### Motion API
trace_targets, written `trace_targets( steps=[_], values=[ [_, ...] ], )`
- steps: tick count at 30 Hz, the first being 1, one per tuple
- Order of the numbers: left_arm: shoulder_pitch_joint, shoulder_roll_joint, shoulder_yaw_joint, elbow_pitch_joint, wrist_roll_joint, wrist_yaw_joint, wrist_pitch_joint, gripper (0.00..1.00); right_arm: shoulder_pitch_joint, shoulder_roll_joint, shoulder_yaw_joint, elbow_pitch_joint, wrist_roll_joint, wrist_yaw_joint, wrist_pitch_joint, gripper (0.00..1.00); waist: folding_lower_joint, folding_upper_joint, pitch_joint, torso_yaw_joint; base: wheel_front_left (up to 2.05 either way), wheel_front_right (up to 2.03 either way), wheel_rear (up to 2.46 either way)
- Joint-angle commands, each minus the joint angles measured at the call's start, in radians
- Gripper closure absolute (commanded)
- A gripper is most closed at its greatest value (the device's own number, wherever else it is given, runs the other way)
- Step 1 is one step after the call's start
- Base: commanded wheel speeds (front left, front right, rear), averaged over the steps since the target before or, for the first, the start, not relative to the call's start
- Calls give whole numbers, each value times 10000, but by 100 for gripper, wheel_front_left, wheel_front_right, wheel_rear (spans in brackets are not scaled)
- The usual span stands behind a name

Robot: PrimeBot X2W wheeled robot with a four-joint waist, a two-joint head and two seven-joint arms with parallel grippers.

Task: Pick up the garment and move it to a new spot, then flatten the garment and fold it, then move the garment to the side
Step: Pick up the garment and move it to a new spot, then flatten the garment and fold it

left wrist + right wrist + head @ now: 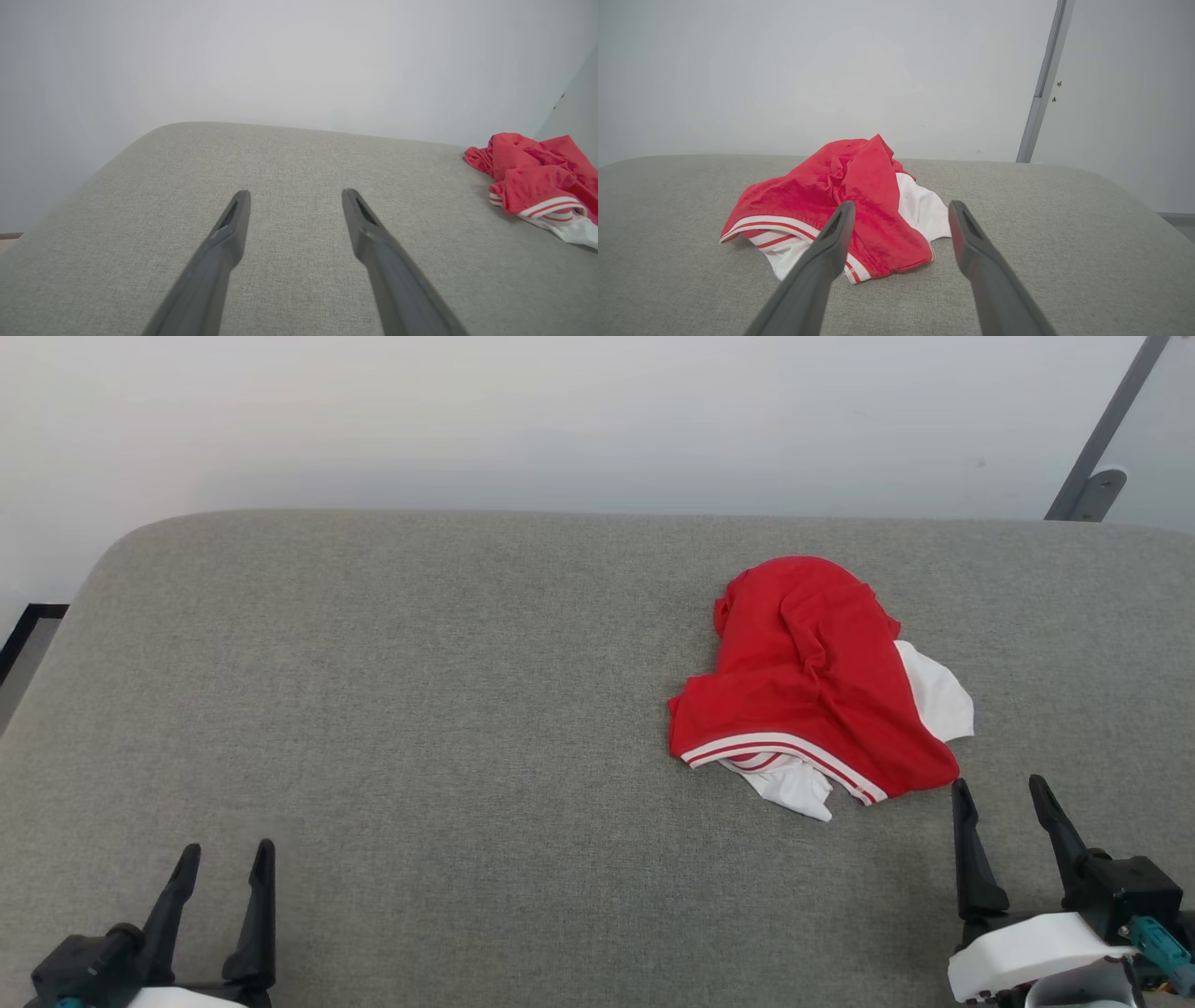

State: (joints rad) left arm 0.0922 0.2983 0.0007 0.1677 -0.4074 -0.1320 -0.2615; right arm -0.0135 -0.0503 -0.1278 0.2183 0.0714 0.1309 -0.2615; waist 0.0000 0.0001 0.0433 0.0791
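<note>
The red shirt (812, 681) lies crumpled on the right of the grey padded worktop (420, 709), just ahead of the right hand (999, 784), whose fingers, like the left hand's (229, 846), are spread and empty; light and limp, it looks best pinched at its striped hem (775, 744).

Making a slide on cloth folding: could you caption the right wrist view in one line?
Open right gripper poised just short of the crumpled red garment lying on the grey cushion.
</note>
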Motion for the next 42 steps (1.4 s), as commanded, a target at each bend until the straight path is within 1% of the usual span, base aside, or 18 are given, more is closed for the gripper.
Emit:
trace_targets(
  steps=[1,7,12,14,16,20,23,24,25,30,33,37,38,39,40,41,42],
  values=[
    [158,-18,29,-25,82,25,-49,0,36,-9,23,-10,40,-3,-52,0,0,-1,4,-6,0,0,0],
    [138,-168,67,-77,121,25,-49,0,25,-9,64,13,24,-3,-52,0,0,-1,70,-34,0,0,0],
    [-112,-214,-59,-170,9,25,-49,0,-401,-9,171,281,-549,-3,-14,0,0,-1,381,54,0,0,0],
    [-297,-255,-127,-207,-51,25,-49,0,-827,-235,130,448,-784,-3,362,0,0,-1,651,136,0,0,0],
    [-472,-319,-218,-241,-147,25,-49,0,-1360,-592,118,604,-865,-3,1094,0,0,-1,959,218,0,0,0],
    [-819,-374,-478,-128,-336,25,-49,0,-2513,-1664,247,730,-523,-3,3394,0,0,-1,1563,437,0,0,0],
    [-1053,-404,-618,-75,-504,25,-49,0,-3241,-2345,241,624,91,-3,5343,0,0,-1,2024,591,0,0,0],
    [-1249,-391,-722,-21,-593,25,-49,0,-3622,-2856,308,573,420,-3,6553,0,0,-1,2292,715,0,0,0],
    [-1346,-379,-772,8,-618,25,-49,0,-3777,-3070,416,541,644,-3,7094,0,0,-1,2426,780,0,0,0],
    [-1823,-347,-954,108,-906,25,-49,0,-4402,-3616,527,684,1661,-3,9232,0,0,-1,3040,1046,0,0,0],
    [-2055,-310,-1068,139,-1032,25,-49,0,-4756,-3719,563,763,1943,-3,9863,0,0,-1,3340,1167,0,0,0],
    [-2280,-283,-1175,197,-1153,25,-49,0,-4842,-3575,866,1053,2130,0,10738,0,0,-1,3575,1251,0,0,0],
    [-2293,-265,-1172,208,-1179,25,-50,0,-4880,-3478,862,1070,2167,0,10885,12,0,-1,3593,1247,0,0,0],
    [-2317,-266,-1173,223,-1189,25,-50,0,-4917,-3417,849,1058,2179,3,10968,60,0,-1,3603,1240,0,0,0],
    [-2334,-267,-1168,231,-1182,25,-50,0,-4959,-3385,783,1030,2144,3,10995,81,0,-1,3610,1220,0,0,0],
    [-2347,-276,-1165,244,-1179,25,-50,0,-4994,-3399,658,1035,2095,0,11035,100,0,-1,3600,1192,0,0,0],
    [-2354,-286,-1183,262,-1179,25,-50,0,-5007,-3449,547,1013,2045,-1,11003,100,0,-1,3578,1164,0,0,0]
  ],
)
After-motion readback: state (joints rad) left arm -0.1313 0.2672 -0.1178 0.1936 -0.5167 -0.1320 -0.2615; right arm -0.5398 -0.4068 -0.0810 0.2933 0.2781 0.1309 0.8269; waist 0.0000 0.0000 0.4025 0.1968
